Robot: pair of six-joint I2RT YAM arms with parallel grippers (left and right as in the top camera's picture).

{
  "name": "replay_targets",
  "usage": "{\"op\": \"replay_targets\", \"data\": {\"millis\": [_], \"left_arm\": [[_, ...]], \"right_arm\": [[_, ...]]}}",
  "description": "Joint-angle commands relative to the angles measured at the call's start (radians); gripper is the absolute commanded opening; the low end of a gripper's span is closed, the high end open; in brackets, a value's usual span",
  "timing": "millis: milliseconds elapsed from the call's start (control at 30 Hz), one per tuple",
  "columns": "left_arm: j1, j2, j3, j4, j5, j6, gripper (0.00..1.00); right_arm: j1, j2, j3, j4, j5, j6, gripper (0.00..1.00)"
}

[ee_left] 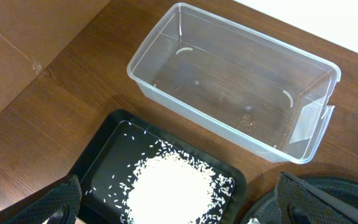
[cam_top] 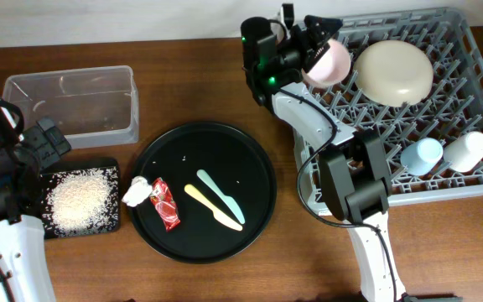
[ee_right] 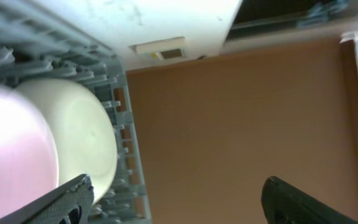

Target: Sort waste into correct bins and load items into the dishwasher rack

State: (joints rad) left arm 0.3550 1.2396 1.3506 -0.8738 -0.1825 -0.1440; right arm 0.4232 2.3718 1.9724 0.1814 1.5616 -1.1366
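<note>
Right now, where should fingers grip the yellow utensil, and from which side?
Near its end by the tissue, from straight above, fingers across its width: the yellow utensil lies flat on the round black tray, and the mint utensil crowds its other end.

Rice [cam_top: 78, 200] lies in the shallow tray [cam_top: 107, 168]; tub [cam_top: 72, 102] behind it; round tray [cam_top: 250, 168] to its right; rack [cam_top: 476, 50] rightmost.

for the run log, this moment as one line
left gripper open over rice | right gripper open beside bowl at rack | racked: plate, blue cup, white cup | round tray: tissue, wrapper, mint utensil, yellow utensil
</note>
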Motion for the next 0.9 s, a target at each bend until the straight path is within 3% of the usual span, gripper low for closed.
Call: {"op": "replay_targets", "data": {"millis": [0, 267, 433, 733, 867], "left_arm": [[0.006, -0.017, 0.006, 0.000, 0.010, -0.013, 0.99], [0.006, -0.017, 0.006, 0.000, 0.010, -0.013, 0.99], [0.006, -0.017, 0.006, 0.000, 0.010, -0.013, 0.99], [0.006, -0.017, 0.006, 0.000, 0.010, -0.013, 0.99], [0.006, -0.017, 0.006, 0.000, 0.010, -0.013, 0.99]], "right_arm": [[0.008, -0.032, 0.008, 0.157, 0.032, -0.032, 0.94], [0.014, -0.043, 0.008, 0.589, 0.032, -0.387, 0.95], [0.019, -0.175, 0.008, 0.616, 0.031, -0.396, 0.95], [0.057, -0.528, 0.008, 0.617, 0.031, -0.253, 0.98], [0.101, -0.582, 0.008, 0.627, -0.015, -0.001, 0.98]]}}
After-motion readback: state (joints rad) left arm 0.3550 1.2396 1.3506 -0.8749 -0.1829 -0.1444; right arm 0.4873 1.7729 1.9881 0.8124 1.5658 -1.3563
